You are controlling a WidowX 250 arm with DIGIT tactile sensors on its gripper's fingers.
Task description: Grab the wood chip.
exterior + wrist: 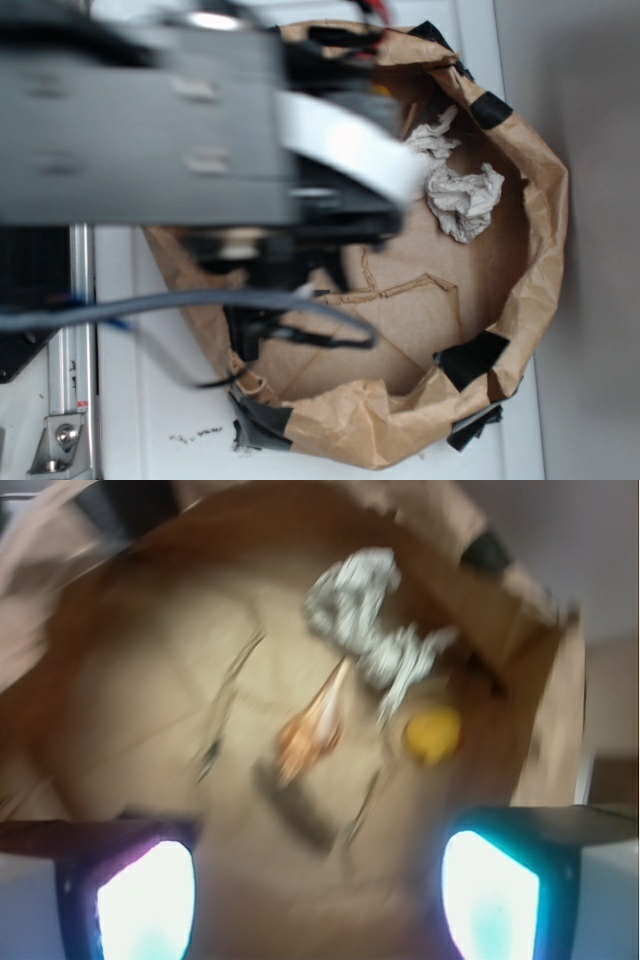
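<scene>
On my wrist feed the claw stood released, its two glowing pads wide apart at the bottom corners with nothing between them, hanging above the floor of a crumpled brown paper bag. Just ahead of the open gap lay the wood chip, a dark flat strip lying slantwise on the paper, blurred but readable. Touching or nearly touching its upper end was the seashell, orange and tan, its pointed tail aimed up toward a wad of crumpled white paper. Right of the shell, near the wad, sat a small yellow object I could not identify. From the exterior camera the arm filled the upper left of the picture, out of focus, and covered the claw and the chip entirely. Beyond it I saw the paper wad against the bag's inner wall, black tape patched along the bag's rim, and the white bench under it all.
</scene>
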